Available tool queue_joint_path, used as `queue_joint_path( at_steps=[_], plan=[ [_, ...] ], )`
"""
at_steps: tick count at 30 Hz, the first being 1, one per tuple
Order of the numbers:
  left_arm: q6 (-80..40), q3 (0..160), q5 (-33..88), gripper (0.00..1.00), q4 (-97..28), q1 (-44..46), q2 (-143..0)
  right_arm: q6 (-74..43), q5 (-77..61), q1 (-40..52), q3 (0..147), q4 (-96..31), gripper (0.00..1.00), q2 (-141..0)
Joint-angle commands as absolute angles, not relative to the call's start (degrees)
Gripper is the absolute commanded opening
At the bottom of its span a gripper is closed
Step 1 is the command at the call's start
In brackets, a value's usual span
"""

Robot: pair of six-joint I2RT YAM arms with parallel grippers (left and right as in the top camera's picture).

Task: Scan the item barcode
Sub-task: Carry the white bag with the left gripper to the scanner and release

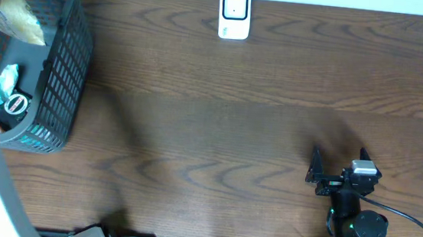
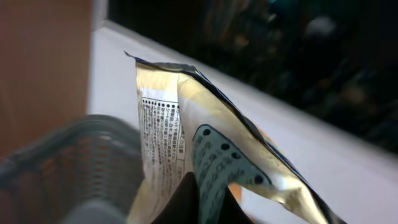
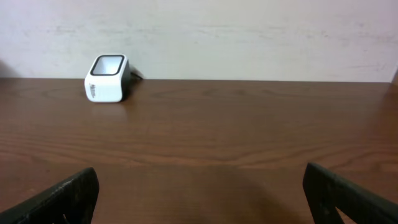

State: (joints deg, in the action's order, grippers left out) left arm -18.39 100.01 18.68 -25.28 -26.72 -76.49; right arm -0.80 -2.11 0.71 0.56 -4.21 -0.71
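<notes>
Pinching foil packet [image 2: 180, 124] in left gripper [image 2: 193, 208] over basket [image 1: 66, 67]; presenting right gripper [image 3: 202, 205] spread wide, empty, facing scanner [image 3: 107, 78] across table [image 3: 249, 137].

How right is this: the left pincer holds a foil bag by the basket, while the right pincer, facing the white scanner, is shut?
Not shut: the right pincer is open, its fingers wide apart in the right wrist view. The rest stands.
</notes>
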Motion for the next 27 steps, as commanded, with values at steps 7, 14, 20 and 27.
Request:
queue_joint_path(
  at_steps=[7,14,20,27],
  plan=[
    [-29.5,100.8,36.4,0.07,-28.4,-8.6,-72.8,-0.8,-1.9,-0.1,0.4,-4.3,0.99,-0.4],
    [-27.5,98.8,23.4,0.07,-40.3,9.6,-80.9,-0.8,-1.9,-0.1,0.4,-4.3,0.99,-0.4],
    [-27.5,98.6,17.3,0.07,-46.3,19.9,-94.9,-0.8,-1.9,-0.1,0.3,-4.3,0.99,-0.4],
    [-25.4,98.6,21.5,0.51,-56.8,22.3,-98.6,-0.8,-1.9,-0.1,0.3,-4.3,0.99,-0.4]
  ],
)
